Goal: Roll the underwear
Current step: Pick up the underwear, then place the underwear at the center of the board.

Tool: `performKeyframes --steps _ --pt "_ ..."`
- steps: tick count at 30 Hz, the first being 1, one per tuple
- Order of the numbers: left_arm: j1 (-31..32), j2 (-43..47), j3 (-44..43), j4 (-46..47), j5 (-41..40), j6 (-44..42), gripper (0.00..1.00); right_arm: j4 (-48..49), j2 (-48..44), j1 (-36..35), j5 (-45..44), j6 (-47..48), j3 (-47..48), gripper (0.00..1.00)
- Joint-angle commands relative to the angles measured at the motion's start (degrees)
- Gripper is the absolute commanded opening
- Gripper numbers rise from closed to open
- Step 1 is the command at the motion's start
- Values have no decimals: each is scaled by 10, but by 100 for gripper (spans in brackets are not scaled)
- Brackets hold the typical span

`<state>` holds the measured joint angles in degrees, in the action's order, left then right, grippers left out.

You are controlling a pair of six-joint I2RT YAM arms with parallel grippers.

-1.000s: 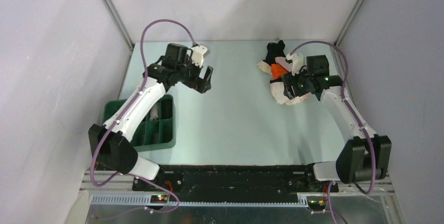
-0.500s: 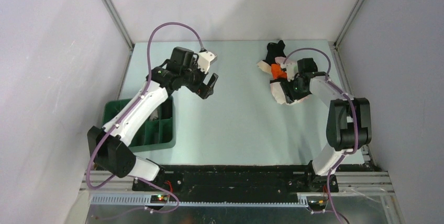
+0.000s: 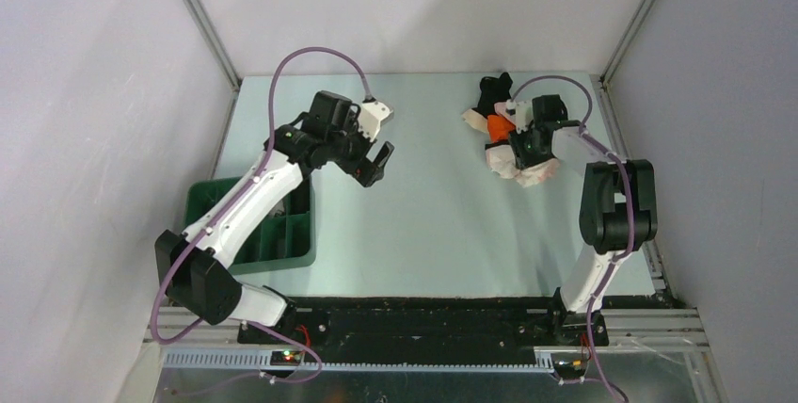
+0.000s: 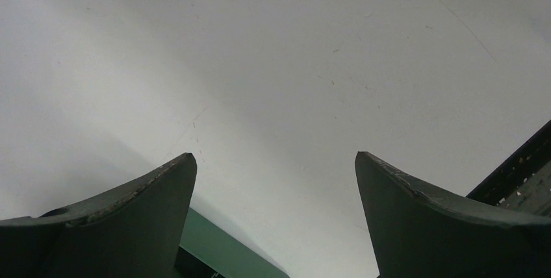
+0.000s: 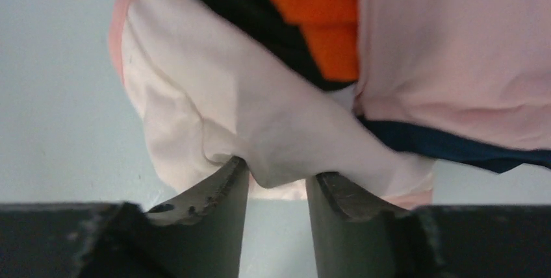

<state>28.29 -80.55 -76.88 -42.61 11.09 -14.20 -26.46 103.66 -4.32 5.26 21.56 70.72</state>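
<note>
Right claw [image 5: 276, 177] is pinching a fold at the near edge of the white piece [image 5: 260, 115], cloth filling the gap between both fingers. That piece stretches crosswise just ahead of it, with the rest of the underwear [image 3: 497, 127] (black, orange, pink) piled right behind. Left claw [image 4: 273, 161] is wide open and empty over bare worktop [image 4: 292, 44], well off to the side, so right's clearly the closer arm.
</note>
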Motion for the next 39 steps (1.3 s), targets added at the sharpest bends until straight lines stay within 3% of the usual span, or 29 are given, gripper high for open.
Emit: performKeyframes --steps 1,4,5,12,20,24,28,32,33,35,39 --pt "11 19 8 -11 -1 -19 99 31 30 9 21 -34 64 34" --pt "15 16 9 -15 -2 -21 99 22 39 4 29 -31 94 3" --pt "16 15 9 -15 -3 -21 100 10 36 3 32 -31 105 0" --pt "16 5 6 2 -13 -23 98 -53 -74 -9 122 -65 118 0" --pt "16 -4 -7 0 -34 -45 96 -139 -256 -93 247 -145 109 0" --pt "4 11 10 1 -62 -68 96 -191 -301 -108 406 -182 92 0" --pt "-16 22 29 12 -68 -62 96 -157 -306 -73 445 -264 23 0" --pt "-20 16 28 19 -54 -48 95 -44 -224 -4 439 -369 -13 29" --pt "-20 13 26 20 -50 -42 95 -32 -197 2 423 -375 -8 41" --pt "-20 7 20 20 -41 -31 95 -28 -162 17 350 -373 24 51" --pt "-19 -1 11 21 -27 -16 94 -85 -149 26 230 -334 73 55"
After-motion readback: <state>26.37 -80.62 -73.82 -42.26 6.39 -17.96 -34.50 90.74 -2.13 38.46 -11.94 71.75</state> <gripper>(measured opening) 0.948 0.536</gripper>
